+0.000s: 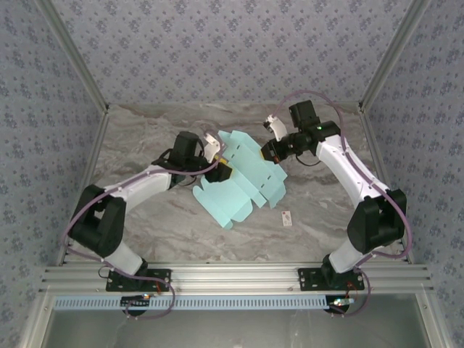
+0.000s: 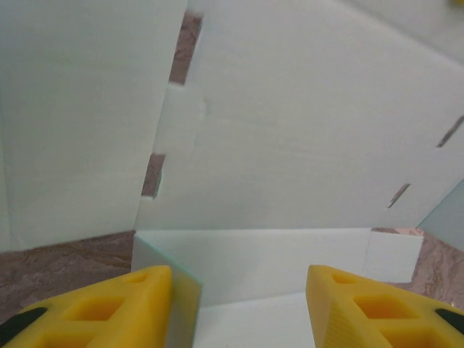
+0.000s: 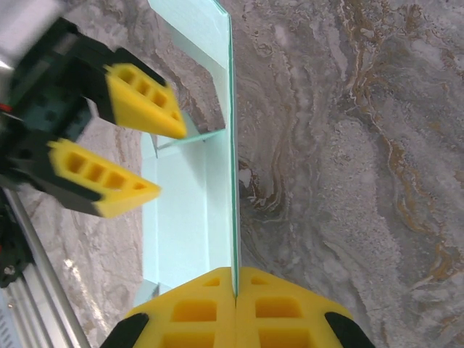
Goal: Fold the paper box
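Right tool (image 3: 233, 274) clamps paper box (image 3: 190, 210) edge | left tool (image 2: 239, 279) agape near the box

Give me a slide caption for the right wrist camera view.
Right gripper fingers pinch the paper box by its edge, marble table behind; left gripper open alongside.

No legible text or labels anywhere.
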Motion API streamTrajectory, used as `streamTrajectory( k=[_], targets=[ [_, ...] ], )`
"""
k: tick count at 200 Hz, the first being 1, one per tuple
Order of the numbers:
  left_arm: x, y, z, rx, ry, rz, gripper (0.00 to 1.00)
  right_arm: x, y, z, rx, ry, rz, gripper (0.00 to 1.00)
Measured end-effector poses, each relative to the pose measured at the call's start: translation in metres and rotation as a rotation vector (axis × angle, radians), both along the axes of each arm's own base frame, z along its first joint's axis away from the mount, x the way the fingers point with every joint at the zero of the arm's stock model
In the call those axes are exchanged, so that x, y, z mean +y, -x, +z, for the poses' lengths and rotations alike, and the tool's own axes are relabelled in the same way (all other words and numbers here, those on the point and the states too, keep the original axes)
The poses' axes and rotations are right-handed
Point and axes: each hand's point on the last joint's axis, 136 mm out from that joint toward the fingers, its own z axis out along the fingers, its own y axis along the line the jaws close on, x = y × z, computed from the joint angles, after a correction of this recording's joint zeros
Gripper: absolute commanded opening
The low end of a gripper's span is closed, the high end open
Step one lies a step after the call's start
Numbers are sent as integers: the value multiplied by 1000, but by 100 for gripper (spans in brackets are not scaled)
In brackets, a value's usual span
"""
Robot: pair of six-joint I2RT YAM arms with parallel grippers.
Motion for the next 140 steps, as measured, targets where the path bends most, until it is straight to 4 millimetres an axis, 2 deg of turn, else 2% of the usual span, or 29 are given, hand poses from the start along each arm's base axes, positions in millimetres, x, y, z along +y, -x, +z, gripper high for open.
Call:
streamTrajectory(
  k=[28, 52, 84, 140],
  targets=[
    [10, 4, 45, -75, 73, 4, 55, 9, 5, 0, -31, 20, 45, 2],
    [21, 0, 67, -93, 112, 27, 56, 17, 8, 6, -57, 17, 83, 2],
    [26, -11, 78, -81, 127, 54, 57, 23, 9, 12, -79, 4, 113, 3],
    [22, -21, 79, -35, 144, 45, 56, 31, 16, 15, -87, -6, 157, 2]
  ],
)
